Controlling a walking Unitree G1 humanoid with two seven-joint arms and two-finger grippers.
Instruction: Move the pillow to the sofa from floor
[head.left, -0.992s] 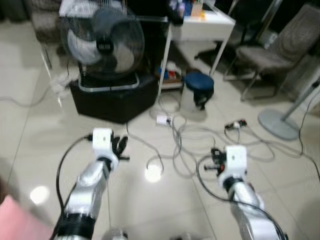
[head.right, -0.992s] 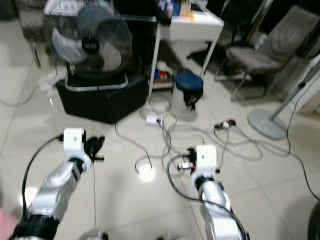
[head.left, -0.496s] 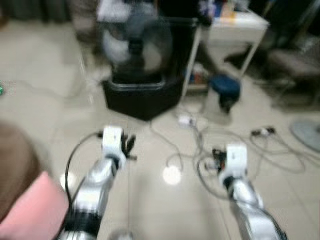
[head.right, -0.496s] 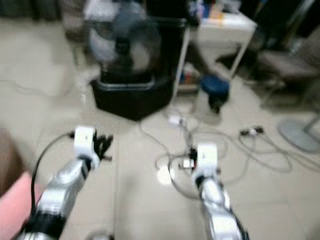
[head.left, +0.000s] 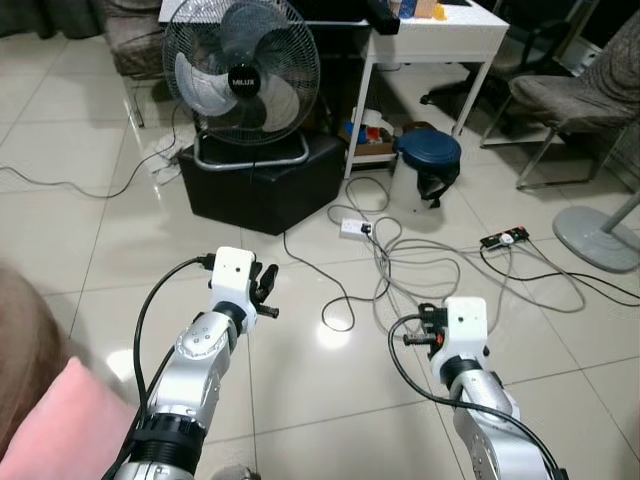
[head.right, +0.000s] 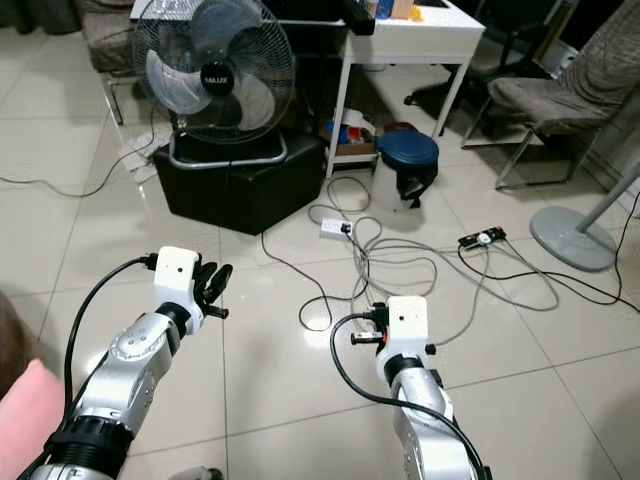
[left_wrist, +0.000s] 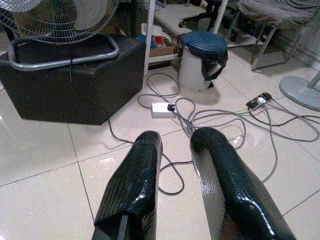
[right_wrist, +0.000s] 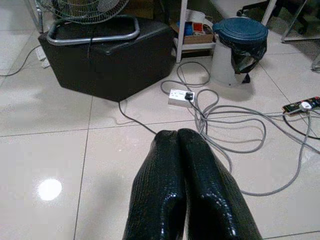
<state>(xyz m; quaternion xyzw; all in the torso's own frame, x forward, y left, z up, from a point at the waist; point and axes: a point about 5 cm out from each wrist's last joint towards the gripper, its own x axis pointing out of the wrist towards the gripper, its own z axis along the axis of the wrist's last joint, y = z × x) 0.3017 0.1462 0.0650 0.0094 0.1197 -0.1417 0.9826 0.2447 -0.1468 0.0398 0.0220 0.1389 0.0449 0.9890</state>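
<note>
Fan (head.left: 240, 70), cables (head.left: 420, 262), bin (head.left: 427, 168) ahead

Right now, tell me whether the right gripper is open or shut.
Shut: the right gripper's two black fingers press together with no gap, holding nothing.

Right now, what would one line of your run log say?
pillow: low at robot's left, untouched | left pincer: open, empty | right pincer: shut, empty | ahead: fan, cables

Head stereo pair: high, looking forward and down across both arms. Wrist views: lower, well above the tiled floor (left_wrist: 45, 200), each looking along its own fingers. Shared by all: fan (head.left: 240, 85), black box (right_wrist: 107, 65), power strip (left_wrist: 161, 108), blue-lidded bin (right_wrist: 239, 45).
</note>
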